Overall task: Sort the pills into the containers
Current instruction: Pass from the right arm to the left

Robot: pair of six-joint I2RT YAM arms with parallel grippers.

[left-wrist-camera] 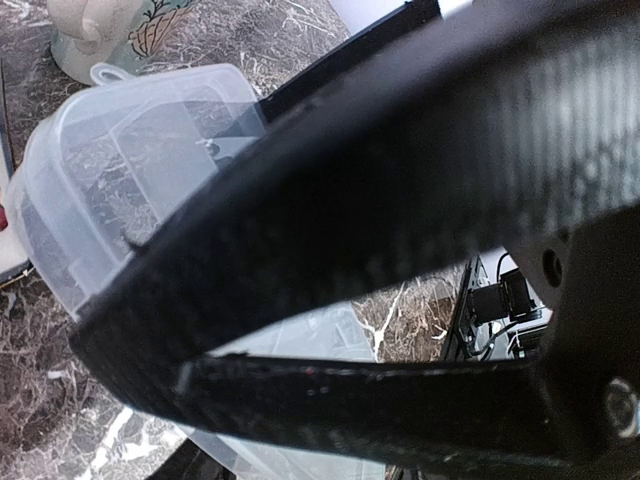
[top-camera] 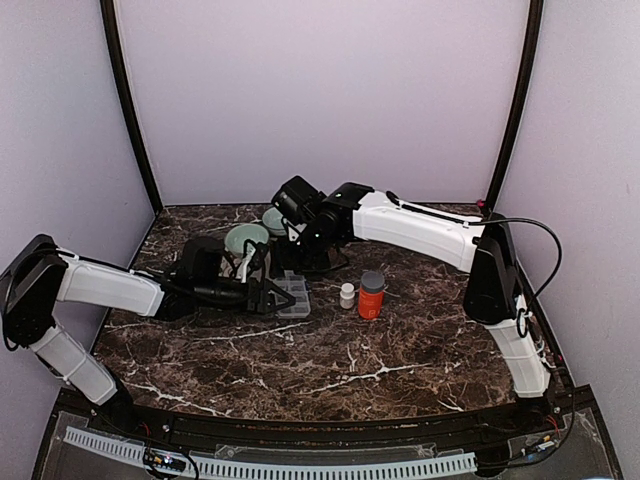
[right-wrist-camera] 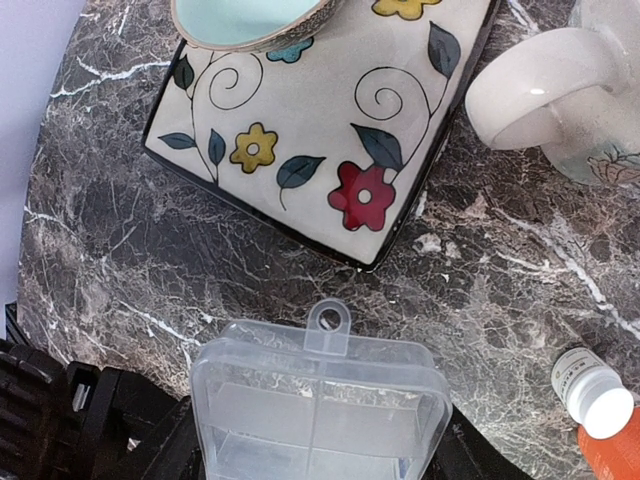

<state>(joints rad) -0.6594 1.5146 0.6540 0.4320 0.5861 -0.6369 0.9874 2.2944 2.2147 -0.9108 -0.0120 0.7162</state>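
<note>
Two grippers were low over the dark marble-patterned table (top-camera: 400,370), both close to the clear plastic compartment box (top-camera: 292,295). The left gripper (top-camera: 268,292) lay almost level, its jaws partly apart, with the box between them. In the left wrist view one broad black finger (left-wrist-camera: 400,200) crossed in front of the box's lid, the other ran beneath it, and clear plastic showed in the gap. Whether the pads pressed on the box could not be told. The box's small hanging tab (right-wrist-camera: 328,325) pointed toward the square cream plate painted with flowers (right-wrist-camera: 330,120).

The right gripper (top-camera: 318,252) hung just behind the box, tipped downward. Its own fingers did not show clearly in the right wrist view and were only a dark mass from above, so how far its jaws stood open could not be told. Ahead of those jaws lay the plate, carrying a bowl with a pale teal inside (right-wrist-camera: 245,20). A pale mug with a thick white handle (right-wrist-camera: 545,85) stood just beside the plate.

Beyond the left fingertips, near the box but apart from it, a small white-capped bottle (top-camera: 347,294) and an orange bottle with a grey cap (top-camera: 371,295) stood upright side by side.
</note>
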